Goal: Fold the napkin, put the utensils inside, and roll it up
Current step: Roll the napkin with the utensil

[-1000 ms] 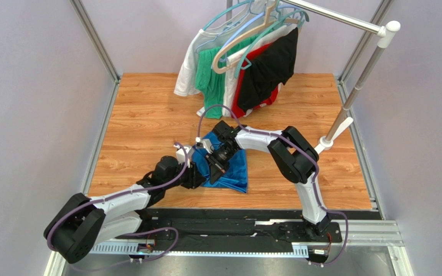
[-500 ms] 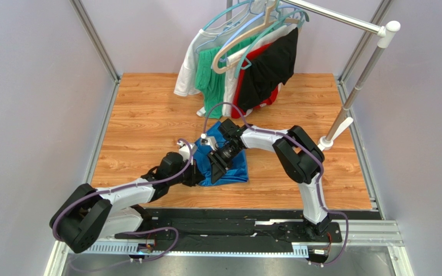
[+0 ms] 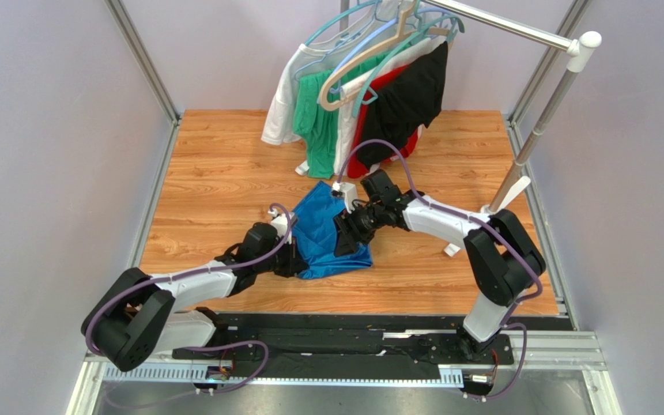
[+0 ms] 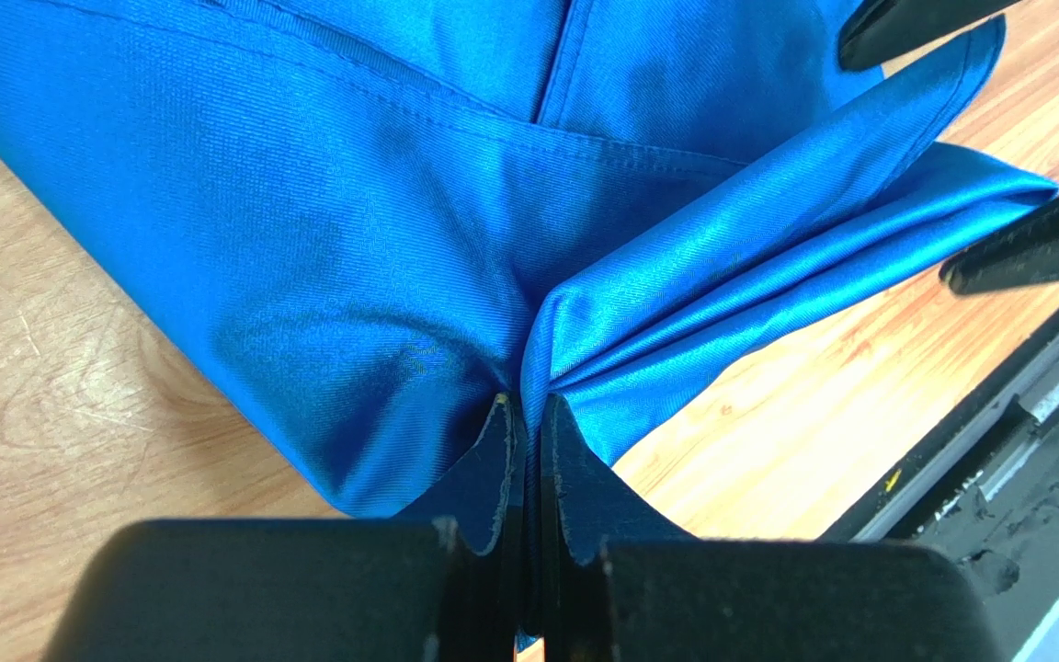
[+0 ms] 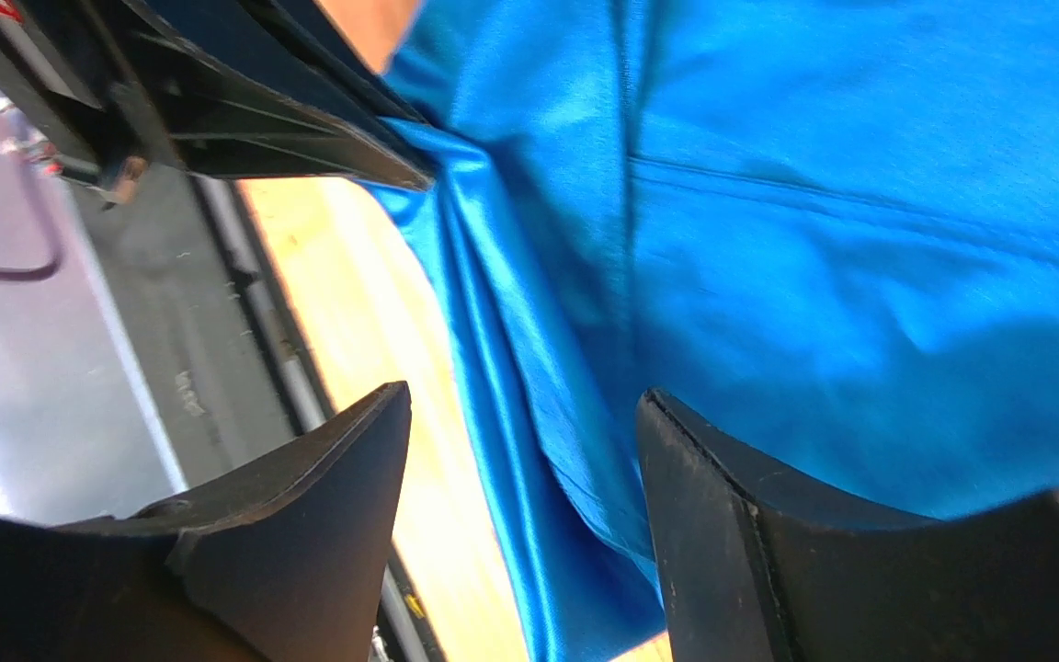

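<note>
The large royal-blue napkin of thin, slightly shiny cloth (image 3: pixel 325 226) is seen lying rumpled on the wood-grain tabletop (image 3: pixel 214 173), near its front edge and between the two arms. A gathered pleat at the napkin's near-left side is pinched by the left gripper (image 4: pixel 521 414), whose jaws are closed tight on the fabric. The right gripper (image 5: pixel 524 403) is held just over the right part of the cloth with its jaws spread wide and nothing clamped between them. Several layers appear to be caught in the pinch rather than a single hem, so a skewed or doubled fold is to be feared if the cloth is pulled from here. The slick fabric could also be lost from so narrow a grip. With only one side secured, the whole napkin may be dragged instead of folded, and its near corner could be drawn over the table edge onto the black rail (image 4: pixel 1032 373). No utensils can be made out in any view. No brand, label or legible writing is to be found on the cloth, the arms or the table.
</note>
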